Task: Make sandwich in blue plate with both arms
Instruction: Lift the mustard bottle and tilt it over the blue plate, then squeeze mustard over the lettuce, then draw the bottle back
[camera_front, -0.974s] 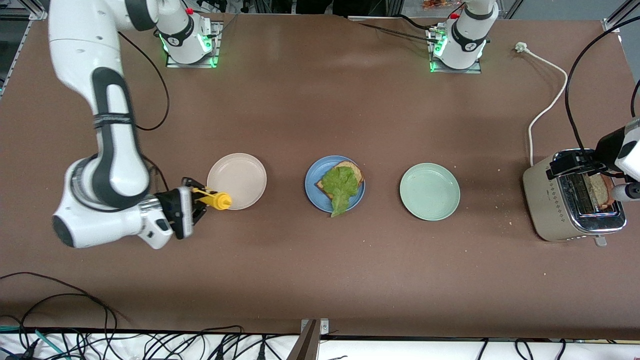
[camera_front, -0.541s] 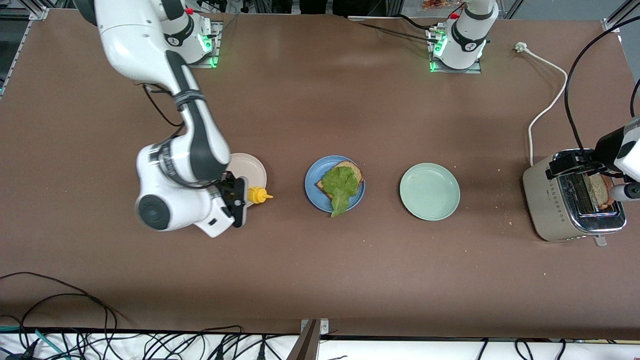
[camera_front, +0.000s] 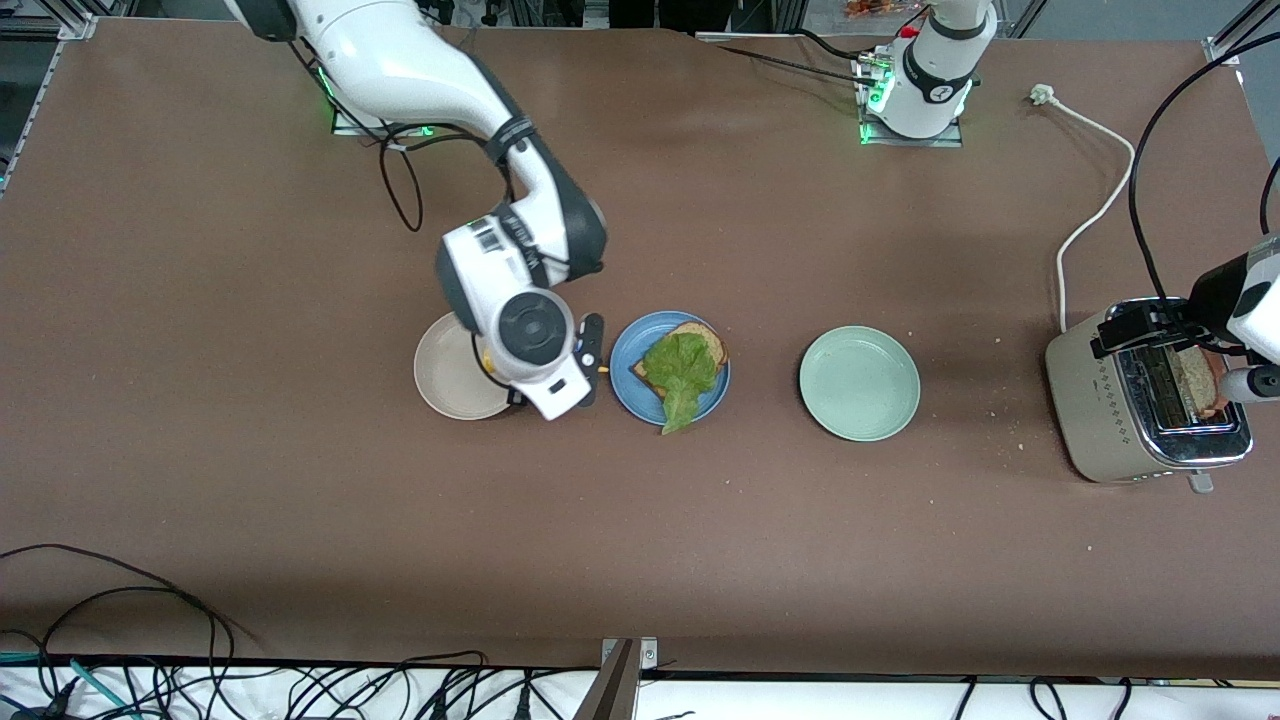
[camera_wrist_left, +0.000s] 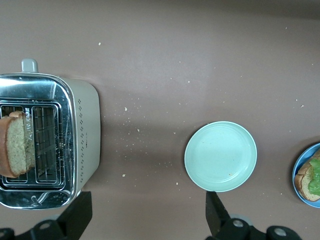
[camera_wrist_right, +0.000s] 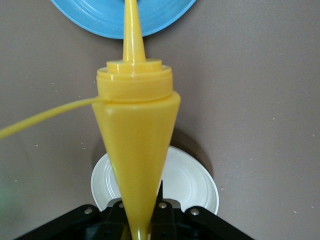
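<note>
Sandwich (camera_front: 683, 368) parts sit in the blue plate (camera_front: 622, 372) at the middle of the desk: you can see one brown bread slice with a ruffled lettuce leaf (camera_front: 681, 382) on top, its tip hanging over the plate's rim toward the front camera.

Your right gripper (camera_front: 590, 362) hangs over the gap between the beige-white plate (camera_front: 445, 385) and the blue plate, fingers clamped narrow on a yellow squeeze bottle (camera_wrist_right: 135, 135). In the right wrist view the bottle's nozzle points at the blue plate's rim.

Your left gripper (camera_wrist_left: 145, 220) hovers by the toaster (camera_front: 1140, 410) at the left arm's end of the desk, fingers spread wide and holding nothing. A second bread slice (camera_wrist_left: 15, 152) stands in one toaster slot.

The pale green plate (camera_front: 859, 383) lies between the blue plate and the toaster.
</note>
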